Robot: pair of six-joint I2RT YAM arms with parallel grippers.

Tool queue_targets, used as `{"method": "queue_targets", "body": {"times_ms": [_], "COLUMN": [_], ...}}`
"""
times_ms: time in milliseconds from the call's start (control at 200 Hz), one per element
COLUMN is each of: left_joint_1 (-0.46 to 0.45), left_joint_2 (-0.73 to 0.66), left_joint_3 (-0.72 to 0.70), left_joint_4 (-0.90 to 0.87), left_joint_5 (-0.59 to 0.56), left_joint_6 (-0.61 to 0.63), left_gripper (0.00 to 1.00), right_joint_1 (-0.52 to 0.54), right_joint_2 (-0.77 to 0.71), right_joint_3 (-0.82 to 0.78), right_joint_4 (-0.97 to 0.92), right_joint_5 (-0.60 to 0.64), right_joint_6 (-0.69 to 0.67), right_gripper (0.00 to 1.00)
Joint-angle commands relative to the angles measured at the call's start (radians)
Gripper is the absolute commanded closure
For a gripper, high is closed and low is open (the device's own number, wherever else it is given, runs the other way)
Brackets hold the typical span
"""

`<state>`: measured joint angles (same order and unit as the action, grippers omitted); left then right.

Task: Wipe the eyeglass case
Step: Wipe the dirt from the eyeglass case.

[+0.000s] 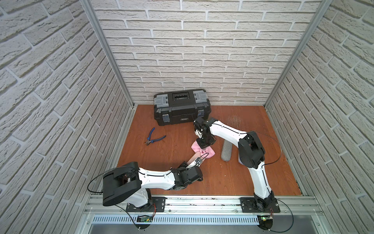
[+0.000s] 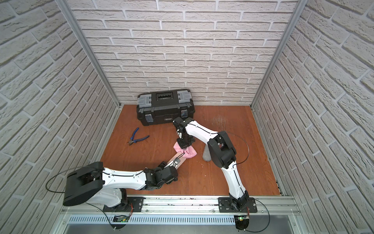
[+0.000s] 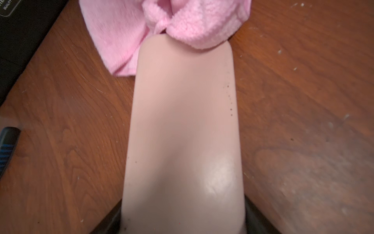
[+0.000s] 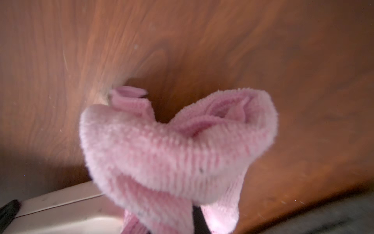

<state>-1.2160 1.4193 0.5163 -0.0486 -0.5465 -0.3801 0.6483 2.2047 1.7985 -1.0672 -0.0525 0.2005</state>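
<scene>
Because the left gripper (image 1: 192,163) has its jaws part-open and clamped on the near end of the eyeglass case (image 1: 194,157), the case's long axis points away from it toward the right gripper (image 1: 202,147). That gripper's jaws are pinched tight on a bunched pink cloth (image 1: 210,153) touching the case's far end, so the right arm looks best placed to stroke back along the length. Both top views give this layout, but only the left wrist view shows the cloth overlapping one far corner and dark specks (image 3: 230,105) along one long edge; whether the case rests on the table (image 1: 162,154) I cannot tell.
</scene>
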Motion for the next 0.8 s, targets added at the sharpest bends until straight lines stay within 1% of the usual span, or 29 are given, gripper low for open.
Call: {"method": "queue_targets", "body": {"times_ms": [0, 100, 210, 340, 480, 550, 620, 705, 795], "left_joint_1": [0.021, 0.046, 0.09, 0.142, 0.186, 0.204, 0.219, 0.237, 0.254], "left_joint_2": [0.009, 0.006, 0.001, -0.006, 0.0, 0.013, 0.028, 0.035, 0.027], "left_joint_3": [-0.019, -0.022, -0.028, -0.043, -0.06, -0.048, -0.026, -0.01, -0.009], "left_joint_4": [-0.017, -0.018, -0.024, -0.012, 0.046, 0.062, 0.053, 0.045, 0.055], "left_joint_5": [0.097, 0.12, 0.154, 0.215, 0.302, 0.354, 0.394, 0.437, 0.478], "left_joint_6": [-0.003, -0.025, -0.092, -0.171, -0.202, -0.203, -0.202, -0.202, -0.202], "left_gripper": [0.44, 0.45, 0.46, 0.48, 0.48, 0.48, 0.48, 0.48, 0.48], "right_joint_1": [0.027, 0.03, 0.029, 0.002, -0.017, -0.033, -0.035, -0.009, 0.021], "right_joint_2": [-0.015, -0.03, -0.082, -0.178, -0.265, -0.279, -0.303, -0.345, -0.382], "right_joint_3": [0.022, -0.039, -0.146, -0.288, -0.395, -0.448, -0.504, -0.573, -0.604], "right_joint_4": [-0.062, -0.066, -0.039, 0.035, 0.122, 0.178, 0.26, 0.401, 0.485], "right_joint_5": [-0.083, -0.118, -0.164, -0.229, -0.291, -0.29, -0.327, -0.413, -0.43], "right_joint_6": [-0.054, -0.074, -0.07, -0.022, 0.035, 0.098, 0.183, 0.298, 0.385], "right_gripper": [0.97, 0.97, 0.97, 0.98, 0.97, 0.98, 0.97, 0.98, 0.98]}}
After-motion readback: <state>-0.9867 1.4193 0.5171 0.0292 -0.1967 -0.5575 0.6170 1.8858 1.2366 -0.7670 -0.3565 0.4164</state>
